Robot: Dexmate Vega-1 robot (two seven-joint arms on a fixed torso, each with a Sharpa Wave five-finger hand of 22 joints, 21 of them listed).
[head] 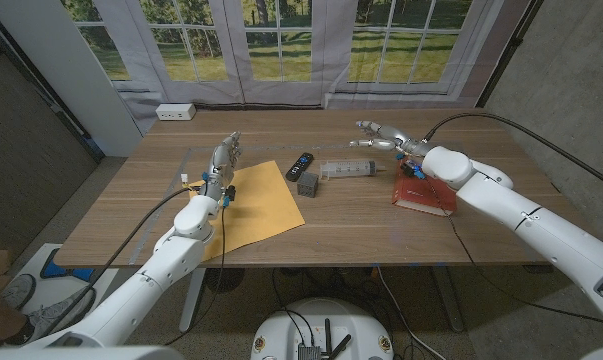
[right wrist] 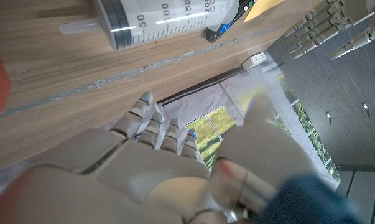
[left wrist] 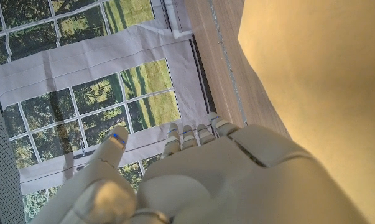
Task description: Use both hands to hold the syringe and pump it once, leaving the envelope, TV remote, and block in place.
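Note:
The clear syringe (head: 351, 170) lies on its side mid-table, its plunger end toward the left; its printed barrel (right wrist: 168, 22) shows large in the right wrist view. My right hand (head: 381, 135) hovers just behind its tip end, fingers spread, holding nothing; the same hand (right wrist: 143, 168) shows from behind. My left hand (head: 221, 160) stands at the left edge of the yellow envelope (head: 256, 205), fingers straight and empty. The black TV remote (head: 299, 165) and the grey block (head: 308, 183) sit between envelope and syringe. The envelope (left wrist: 311, 81) lies beside my left hand (left wrist: 224, 180).
A red book lies under my right forearm, right of the syringe. A white power strip (head: 175, 112) sits at the table's far left edge. Windows and a grey curtain stand behind the table.

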